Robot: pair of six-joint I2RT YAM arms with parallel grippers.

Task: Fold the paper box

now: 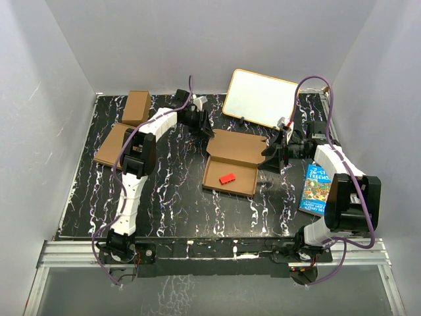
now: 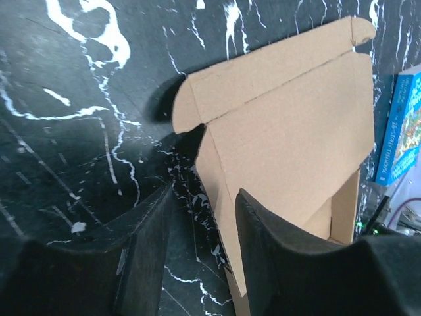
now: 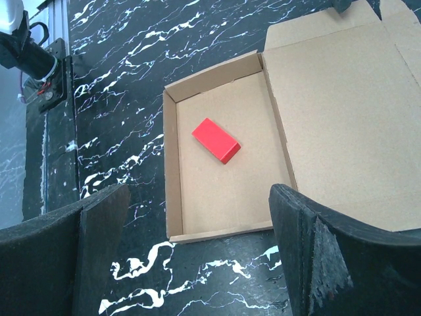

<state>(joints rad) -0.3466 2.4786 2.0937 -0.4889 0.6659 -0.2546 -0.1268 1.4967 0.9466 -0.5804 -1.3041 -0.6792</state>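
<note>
1. The paper box (image 1: 238, 149) is lying at the middle of the black marbled table (image 1: 171, 197). Its shallow tray is holding a red block (image 1: 227, 178), and its lid is spreading flat toward 12 o'clock.
2. The left gripper (image 1: 199, 124) is hovering at the lid's 10 o'clock corner. Its jaws are standing half apart astride the side flap (image 2: 210, 178), with a gap showing beside one finger, so nothing is clamped.
3. The right gripper (image 1: 275, 158) is waiting at the box's 3 o'clock, jaws spread wide and carrying nothing.
4. The cardboard is looking light and thin, stiff across panels and yielding at creases, so it is likely to slide when pushed. Pinching the lid's edge near a corner while bracing the tray seems wisest.
</note>
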